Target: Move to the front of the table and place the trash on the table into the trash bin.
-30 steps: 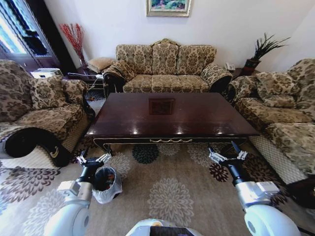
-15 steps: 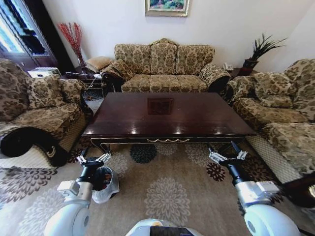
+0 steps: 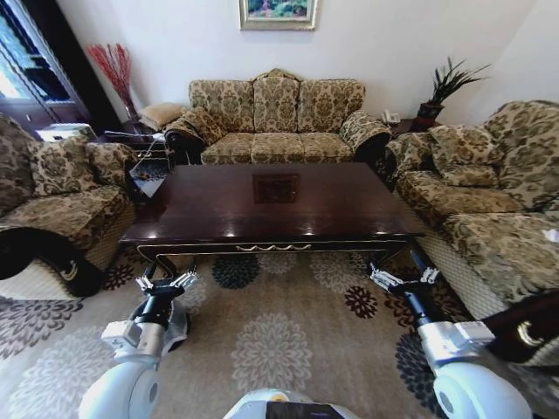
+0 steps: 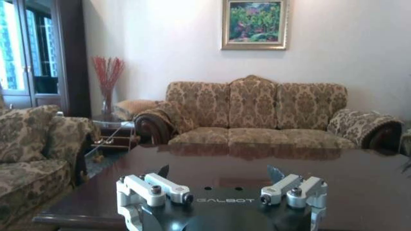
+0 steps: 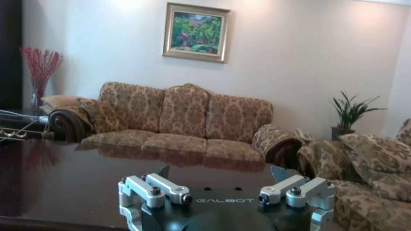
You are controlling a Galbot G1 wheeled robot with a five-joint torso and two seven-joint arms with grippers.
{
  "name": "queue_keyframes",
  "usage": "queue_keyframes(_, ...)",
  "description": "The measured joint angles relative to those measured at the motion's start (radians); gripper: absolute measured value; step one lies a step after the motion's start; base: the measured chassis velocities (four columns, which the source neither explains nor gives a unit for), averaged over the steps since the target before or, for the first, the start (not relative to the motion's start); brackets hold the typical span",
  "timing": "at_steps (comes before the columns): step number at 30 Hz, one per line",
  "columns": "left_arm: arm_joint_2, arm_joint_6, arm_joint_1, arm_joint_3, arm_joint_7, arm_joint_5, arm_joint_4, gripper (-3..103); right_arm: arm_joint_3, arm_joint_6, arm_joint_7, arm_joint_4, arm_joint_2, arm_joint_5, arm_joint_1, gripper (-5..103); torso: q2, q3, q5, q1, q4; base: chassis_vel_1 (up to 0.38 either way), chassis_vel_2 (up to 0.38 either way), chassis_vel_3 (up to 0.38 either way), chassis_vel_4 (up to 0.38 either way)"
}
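Nearest, the left gripper (image 3: 166, 283) and right gripper (image 3: 404, 278) are hovering over the carpet (image 3: 279, 340) with fingers spread open, holding nothing. Directly ahead, the table (image 3: 271, 205) is lying with its long side across the robot's path, both arms about equally near its front edge. Its glossy surface is looking bare, with no trash that I can make out. Beyond, a sofa (image 3: 278, 118) is sitting against the wall.

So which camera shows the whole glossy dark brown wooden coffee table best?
The head view: the glossy dark brown wooden coffee table shows whole, top and front apron. The left wrist view and right wrist view show part of its top at a low angle.
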Motion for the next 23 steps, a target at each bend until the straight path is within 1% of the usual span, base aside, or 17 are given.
queue_keyframes(2,0.0,0.0,0.0,0.0,0.0,0.0,0.0,100,0.0,0.0,0.0,0.0,0.0,0.0,0.0,100,0.0,0.0,-0.0002,0.0,-0.0002,-0.02,-0.058,-0.001,0.022)
queue_keyframes(4,0.001,0.0,0.0,0.0,0.0,0.0,0.0,100,0.0,0.0,0.0,0.0,0.0,0.0,0.0,100,0.0,0.0,-0.0024,0.0,-0.0001,0.0,0.0,0.0,0.0)
queue_keyframes(5,0.001,0.0,0.0,-0.001,-0.001,0.0,0.0,100,-0.001,0.0,0.0,0.0,0.0,0.001,0.0,100,0.0,0.0,-0.0025,0.0,-0.0001,0.085,0.069,-0.031,-0.02)
queue_keyframes(6,0.001,0.0,0.0,-0.001,-0.001,0.0,0.0,100,-0.001,0.0,0.0,0.0,0.0,0.001,0.0,100,0.0,0.0,-0.0025,0.0,-0.0001,0.085,0.069,-0.031,-0.02)
queue_keyframes(8,0.001,0.0,0.0,-0.001,-0.001,0.0,0.0,100,-0.001,0.0,0.0,0.0,0.0,0.001,0.0,100,0.0,0.0,-0.001,0.0,0.0005,0.062,0.082,-0.004,-0.022)
queue_keyframes(11,0.001,0.0,0.0,-0.001,-0.001,0.0,0.0,100,-0.001,0.0,0.0,0.0,0.0,0.001,0.0,100,0.0,0.0,-0.0011,0.0,0.0,0.0,0.0,0.0,0.0)
queue_keyframes(13,0.0,0.0,0.0,-0.001,-0.001,0.0,0.0,100,-0.001,0.0,0.0,0.0,0.0,0.001,0.0,100,0.0,0.0,-0.0003,0.0,0.0,0.0,0.0,0.0,0.0)
queue_keyframes(23,0.0,0.0,0.0,0.0,-0.001,0.0,0.001,100,0.0,0.0,0.0,0.0,0.0,0.001,0.0,100,0.0,0.0,-0.0011,0.0,0.0,0.0,0.0,0.0,0.0)
